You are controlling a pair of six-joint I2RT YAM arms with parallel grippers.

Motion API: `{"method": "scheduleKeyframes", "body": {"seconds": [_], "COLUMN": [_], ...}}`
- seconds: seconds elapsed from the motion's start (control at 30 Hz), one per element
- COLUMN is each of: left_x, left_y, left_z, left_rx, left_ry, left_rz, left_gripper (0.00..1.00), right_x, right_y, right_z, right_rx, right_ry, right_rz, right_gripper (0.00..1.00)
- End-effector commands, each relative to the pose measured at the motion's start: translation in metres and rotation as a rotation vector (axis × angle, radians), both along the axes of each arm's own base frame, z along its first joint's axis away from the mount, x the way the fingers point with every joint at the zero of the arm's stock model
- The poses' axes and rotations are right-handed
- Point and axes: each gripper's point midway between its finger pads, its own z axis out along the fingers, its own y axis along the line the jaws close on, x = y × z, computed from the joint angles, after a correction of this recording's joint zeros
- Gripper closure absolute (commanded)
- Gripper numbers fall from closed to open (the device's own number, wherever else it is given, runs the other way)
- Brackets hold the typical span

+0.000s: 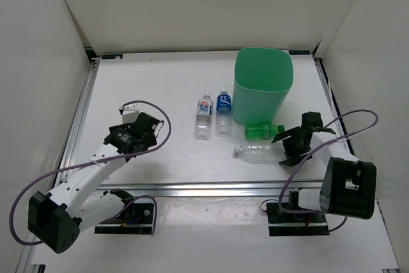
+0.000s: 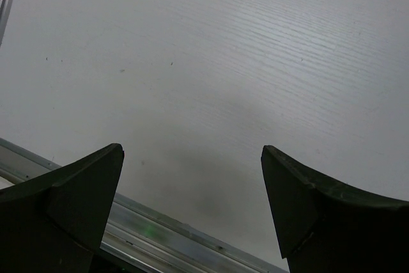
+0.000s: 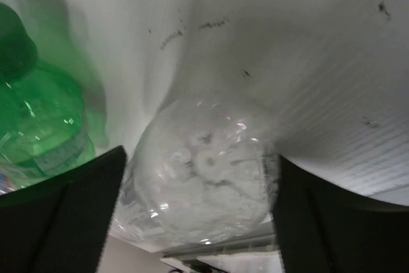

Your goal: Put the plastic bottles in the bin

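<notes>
The plain clear bottle (image 1: 259,153) is laid flat on the white bench (image 1: 147,81), its long axis running left to right and its base turned toward the right claw (image 1: 286,147), which is much the nearer. That claw is spread, with one finger at each side of the base. A firm pinch cannot be confirmed. The green bottle (image 1: 262,132) is laid just behind, at the foot of the bin (image 1: 259,100). The blue-label bottle (image 1: 223,112) and white-red label bottle (image 1: 203,116) are laid left of the bin. The left claw (image 1: 133,133) is spread over bare bench, well apart. The bench is enclosed by white walls (image 1: 192,4).
</notes>
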Motion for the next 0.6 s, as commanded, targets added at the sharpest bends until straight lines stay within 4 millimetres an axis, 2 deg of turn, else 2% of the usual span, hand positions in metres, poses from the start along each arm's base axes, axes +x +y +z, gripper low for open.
{"method": "scheduleKeyframes", "body": {"seconds": [0.0,0.07,0.1,0.17,0.2,0.27,0.3,0.4,0.43,0.47,0.53,0.57], "left_x": [-0.001,-0.003,-0.002,-0.006,-0.006,-0.006,-0.006,-0.005,-0.003,-0.003,-0.001,0.001], "left_y": [0.002,0.003,0.003,0.005,0.005,0.005,0.004,0.006,0.004,0.004,0.003,0.001], "left_z": [-0.002,-0.005,-0.005,-0.009,-0.009,-0.009,-0.009,-0.01,-0.009,-0.009,-0.01,-0.009], "left_rx": [0.0,0.005,-0.002,0.002,0.002,0.002,-0.003,0.008,-0.004,-0.004,-0.005,-0.01], "left_ry": [-0.008,-0.001,-0.004,0.009,0.009,0.009,0.006,0.009,-0.004,-0.004,-0.006,-0.015], "left_rz": [-0.003,-0.003,0.004,0.01,0.011,0.011,0.017,0.021,0.027,0.027,0.027,0.027], "left_gripper": [0.0,0.0,0.0,0.0,0.0,0.0,0.0,0.0,0.0,0.0,0.0,0.0], "right_x": [0.015,0.007,0.0,-0.006,-0.013,-0.023,-0.03,-0.033,-0.041,-0.036,-0.036,-0.028], "right_y": [0.0,-0.003,-0.002,-0.005,-0.005,-0.006,-0.007,-0.009,-0.008,-0.008,-0.008,-0.008], "right_z": [0.008,0.004,0.005,0.011,0.019,0.027,0.039,0.074,0.083,0.109,0.136,0.167], "right_rx": [-0.005,-0.026,-0.025,-0.049,-0.053,-0.064,-0.082,-0.108,-0.108,-0.115,-0.116,-0.122], "right_ry": [-0.045,-0.013,0.011,0.002,-0.005,-0.01,-0.032,-0.143,-0.142,-0.227,-0.285,-0.368], "right_rz": [0.044,0.051,0.061,0.069,0.079,0.076,0.081,0.073,0.073,0.056,0.04,0.027], "right_gripper": [0.16,0.26,0.34,0.4,0.48,0.52,0.55,0.58,0.6,0.63,0.68,0.68]}}
